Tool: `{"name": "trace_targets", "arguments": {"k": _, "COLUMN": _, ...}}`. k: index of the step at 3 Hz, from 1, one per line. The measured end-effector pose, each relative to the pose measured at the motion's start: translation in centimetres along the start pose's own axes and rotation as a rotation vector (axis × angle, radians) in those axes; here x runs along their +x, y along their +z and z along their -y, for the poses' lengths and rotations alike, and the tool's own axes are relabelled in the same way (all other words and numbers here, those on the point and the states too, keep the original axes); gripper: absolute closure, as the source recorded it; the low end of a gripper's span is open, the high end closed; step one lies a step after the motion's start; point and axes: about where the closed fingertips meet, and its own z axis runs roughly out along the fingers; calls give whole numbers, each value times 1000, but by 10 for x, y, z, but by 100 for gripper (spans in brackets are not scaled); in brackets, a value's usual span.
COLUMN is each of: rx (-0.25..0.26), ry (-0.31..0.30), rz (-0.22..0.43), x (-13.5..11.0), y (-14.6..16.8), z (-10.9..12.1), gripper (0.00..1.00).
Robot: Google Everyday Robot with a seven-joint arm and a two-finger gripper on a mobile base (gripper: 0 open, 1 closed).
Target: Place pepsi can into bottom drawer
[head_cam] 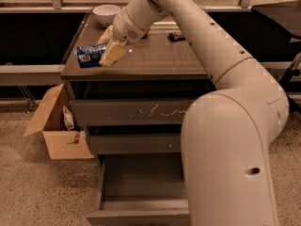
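Note:
The pepsi can [88, 55], blue with white markings, is held on its side just above the front left of the cabinet top [160, 60]. My gripper [108, 45] reaches down from the upper right and is shut on the can's right end, one cream finger [113, 53] in front and one behind. The bottom drawer [141, 211] is pulled out at the foot of the cabinet, a deep tray with nothing in it. My arm's large white links cover the drawer's right part.
A white bowl [107, 13] stands at the back left of the top, and a dark snack bar [176, 35] at the back right. The scratched top drawer [131, 112] and the middle drawer [134, 144] are shut. An open cardboard box [54, 131] stands on the floor, left.

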Motion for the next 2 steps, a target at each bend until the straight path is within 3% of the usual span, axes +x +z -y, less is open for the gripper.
{"name": "trace_targets", "arguments": {"k": 1, "rx": -40, "ry": 40, "rz": -5, "x": 6, "y": 3, "z": -34, "gripper": 100}}
{"name": "trace_targets", "arguments": {"k": 2, "rx": -66, "ry": 47, "rz": -14, "x": 12, "y": 13, "z": -41, "gripper": 100}}
